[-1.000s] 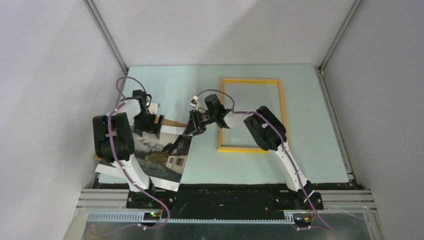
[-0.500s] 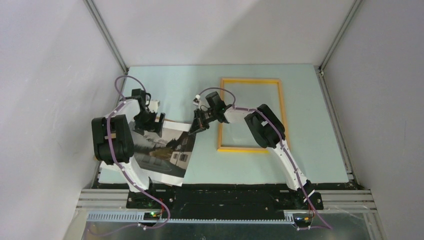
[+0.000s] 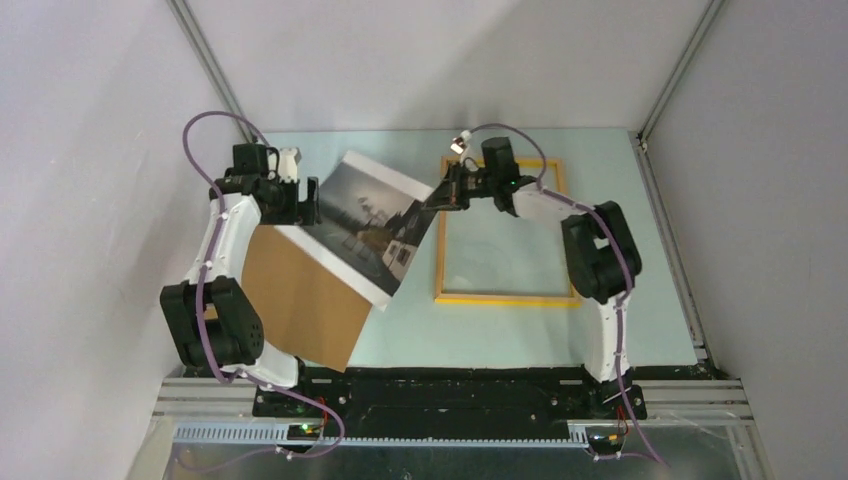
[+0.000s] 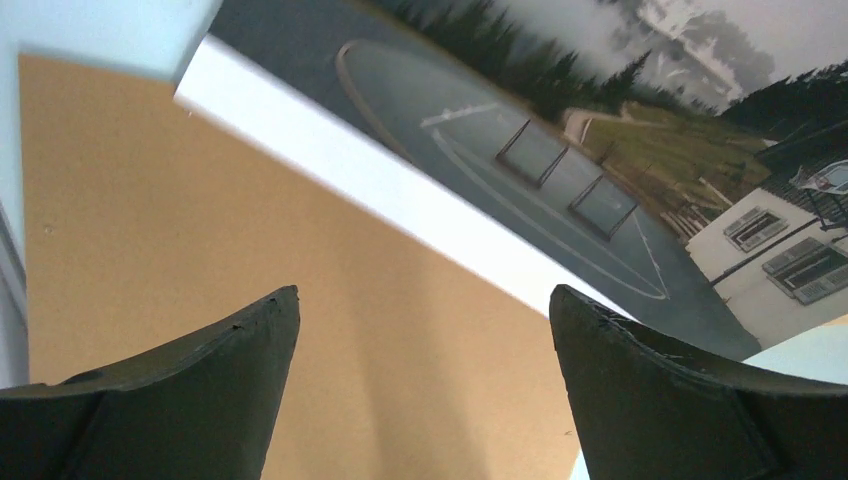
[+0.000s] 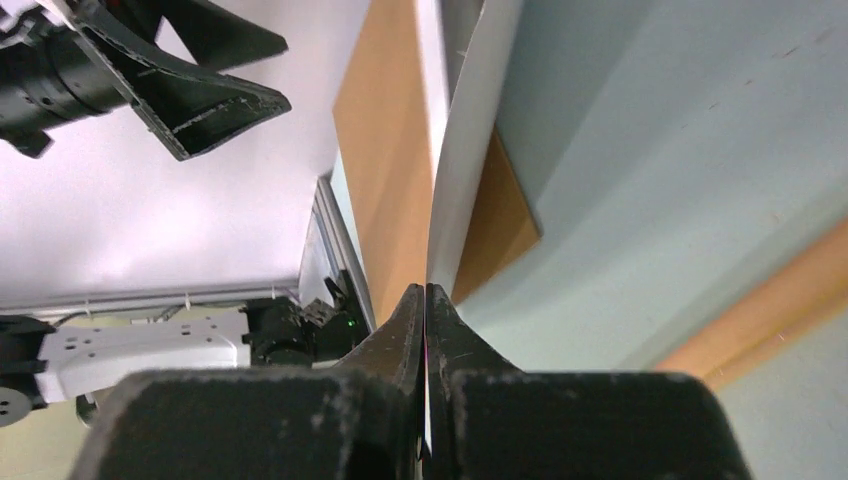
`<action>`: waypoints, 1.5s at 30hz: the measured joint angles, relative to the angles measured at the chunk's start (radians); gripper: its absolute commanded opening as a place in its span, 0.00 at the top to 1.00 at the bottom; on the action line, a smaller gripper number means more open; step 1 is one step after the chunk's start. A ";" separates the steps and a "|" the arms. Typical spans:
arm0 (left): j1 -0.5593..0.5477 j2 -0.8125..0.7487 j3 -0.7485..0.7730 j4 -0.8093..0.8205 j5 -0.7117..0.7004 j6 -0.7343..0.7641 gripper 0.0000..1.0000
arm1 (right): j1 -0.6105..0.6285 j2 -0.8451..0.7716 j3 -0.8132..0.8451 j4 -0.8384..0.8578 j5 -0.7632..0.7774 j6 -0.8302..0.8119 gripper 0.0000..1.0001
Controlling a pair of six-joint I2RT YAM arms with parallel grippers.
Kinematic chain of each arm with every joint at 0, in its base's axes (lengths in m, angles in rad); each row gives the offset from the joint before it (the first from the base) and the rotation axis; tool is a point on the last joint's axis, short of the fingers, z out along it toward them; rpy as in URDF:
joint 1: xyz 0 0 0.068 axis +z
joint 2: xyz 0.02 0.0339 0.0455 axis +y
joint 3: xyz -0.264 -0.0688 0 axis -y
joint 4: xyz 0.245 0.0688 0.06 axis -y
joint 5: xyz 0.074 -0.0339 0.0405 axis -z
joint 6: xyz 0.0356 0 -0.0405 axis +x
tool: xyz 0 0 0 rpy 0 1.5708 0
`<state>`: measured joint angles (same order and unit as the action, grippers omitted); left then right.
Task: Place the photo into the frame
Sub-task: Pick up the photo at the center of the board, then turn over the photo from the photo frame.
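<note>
Carry the large flexible grey landscape photo (image 3: 375, 215) across to the thin yellow-orange wooden frame (image 3: 500, 298) lying flat on the pale table (image 3: 640, 260). Note the print tilted in the air just left of the frame, pinched at its edge by the right pincer (image 3: 438, 199). Hold the left pincer (image 3: 305, 200), spread wide and empty further left of the frame, clear. Lower square to the frame's edges; avoid creasing.

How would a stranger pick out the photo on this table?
Start at the pale blue table, left of the yellow frame. The photo hangs tilted above a plain brown board, pinched by the right gripper. Only it shows a misty landscape with a white house.
</note>
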<state>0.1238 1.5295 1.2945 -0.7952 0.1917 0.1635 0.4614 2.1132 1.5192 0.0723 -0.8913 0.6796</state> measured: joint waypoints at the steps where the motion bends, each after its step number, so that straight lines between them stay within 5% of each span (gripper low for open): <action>1: 0.000 -0.011 0.016 0.000 0.021 -0.020 0.00 | -0.018 -0.039 -0.023 0.014 0.010 0.006 1.00; 23: -0.092 0.350 0.151 0.076 0.460 -0.331 0.00 | -0.295 -0.377 -0.293 0.048 0.095 0.055 1.00; 32: -0.240 0.449 0.150 0.327 0.632 -0.621 0.00 | -0.341 -0.399 -0.296 0.183 0.096 0.242 1.00; 45: -0.369 0.495 0.016 0.817 0.676 -1.114 0.00 | -0.377 -0.389 -0.318 0.317 0.073 0.424 1.00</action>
<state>-0.2451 2.0243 1.3102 0.0219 0.8673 -0.9504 0.0845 1.7241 1.2011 0.3893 -0.8185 1.1038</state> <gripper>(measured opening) 0.996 0.009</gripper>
